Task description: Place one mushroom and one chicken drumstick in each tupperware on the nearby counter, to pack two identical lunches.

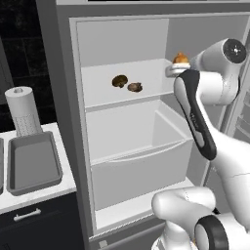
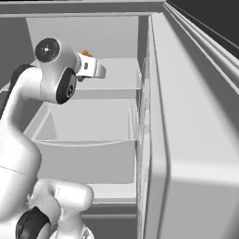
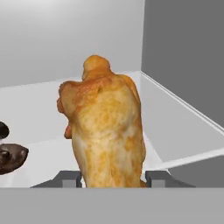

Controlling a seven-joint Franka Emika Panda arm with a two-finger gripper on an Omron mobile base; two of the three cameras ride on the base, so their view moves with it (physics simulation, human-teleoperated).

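Presently, left base view: fridge [image 1: 78, 122] door open, arm reaching onto the upper shelf [image 1: 146, 78]; one chicken drumstick [image 1: 180, 58] shows orange at the hand, up near the shelf's right end. Two mushrooms [image 1: 120, 81] lie close together mid-shelf, well apart from the hand. On the worktop [image 1: 61, 141] left of the fridge, one grey tupperware [image 1: 33, 166] in full, with the edge of what may be a second at the frame's left border; a paper towel roll [image 1: 23, 112] stands behind it. Right base view: the gripper [image 2: 86, 63] sits over the shelf, a sliver of orange above it, the fridge door [image 2: 186, 130] close on the right. Hand view: the fingers [image 3: 69, 179] stand either side of the drumstick's base, clamped on it as far as I can judge; two mushrooms sit at the left edge. Risks: the grip is low on a tall, lumpy piece, so it could tip or slip out on the swing to the worktop; withdrawing carelessly could clip the shelf wall or door.
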